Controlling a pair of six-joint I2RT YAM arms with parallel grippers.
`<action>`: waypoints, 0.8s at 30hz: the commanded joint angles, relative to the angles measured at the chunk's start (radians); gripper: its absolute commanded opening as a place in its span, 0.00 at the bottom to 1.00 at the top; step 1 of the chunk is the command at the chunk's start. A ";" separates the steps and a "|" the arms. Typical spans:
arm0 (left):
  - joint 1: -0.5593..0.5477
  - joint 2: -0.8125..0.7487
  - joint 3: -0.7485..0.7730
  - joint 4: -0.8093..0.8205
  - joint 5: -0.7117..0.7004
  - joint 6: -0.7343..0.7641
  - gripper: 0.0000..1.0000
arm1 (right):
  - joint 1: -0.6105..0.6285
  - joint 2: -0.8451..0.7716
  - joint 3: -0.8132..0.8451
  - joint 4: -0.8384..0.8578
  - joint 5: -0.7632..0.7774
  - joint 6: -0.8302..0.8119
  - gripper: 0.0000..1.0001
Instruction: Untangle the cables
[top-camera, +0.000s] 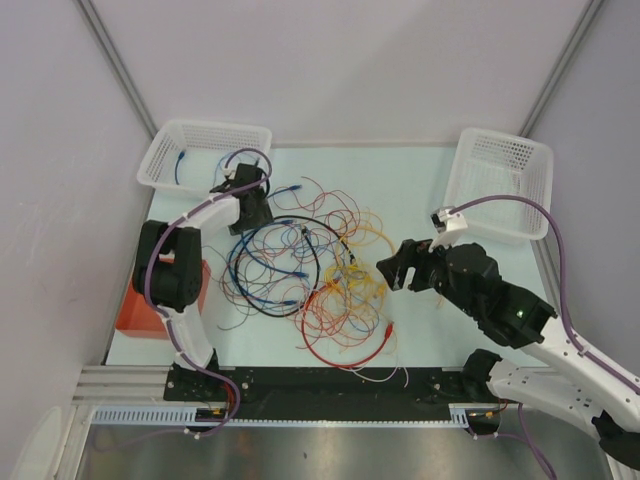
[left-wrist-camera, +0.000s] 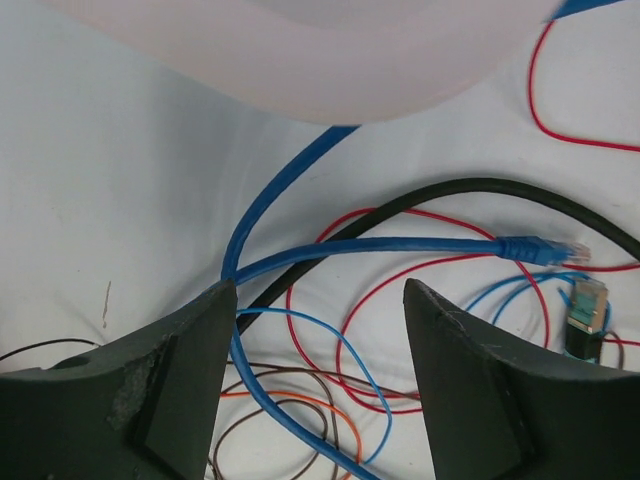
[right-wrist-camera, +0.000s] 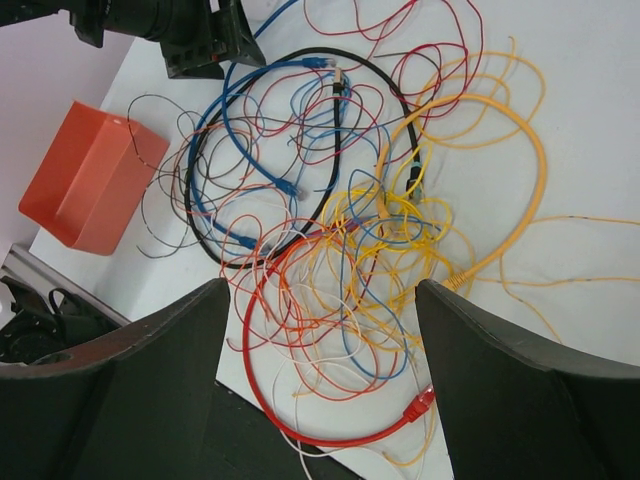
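The cables (top-camera: 310, 270) lie in one loose tangle mid-table: thin red, orange, yellow, blue and brown wires, a thick black loop (top-camera: 255, 290), a thick red cable (top-camera: 345, 358) and a thick yellow one (right-wrist-camera: 530, 150). My left gripper (top-camera: 250, 215) is open, low over the tangle's far left edge. In the left wrist view its jaws (left-wrist-camera: 318, 300) straddle blue, red, brown and orange wires, and a thick blue cable (left-wrist-camera: 400, 245) passes the left finger (left-wrist-camera: 190, 350). My right gripper (top-camera: 395, 270) is open and empty, raised at the tangle's right side. Its view (right-wrist-camera: 322, 300) looks down on the red cable's plug (right-wrist-camera: 418, 403).
A white basket (top-camera: 205, 155) (left-wrist-camera: 330, 60) stands at the back left, holding a blue cable, with its rim above the left gripper. A second white basket (top-camera: 498, 180) stands at the back right. An orange bin (top-camera: 160, 300) sits by the left arm's base.
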 joint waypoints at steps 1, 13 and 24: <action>0.037 0.036 -0.006 0.024 0.034 -0.024 0.72 | -0.015 0.008 -0.006 0.055 -0.009 -0.032 0.80; 0.055 0.077 -0.058 0.033 0.061 -0.049 0.63 | -0.046 0.004 -0.026 0.058 -0.037 -0.028 0.80; 0.017 0.009 -0.148 0.010 0.039 -0.038 0.65 | -0.048 -0.022 -0.037 0.057 -0.046 -0.002 0.80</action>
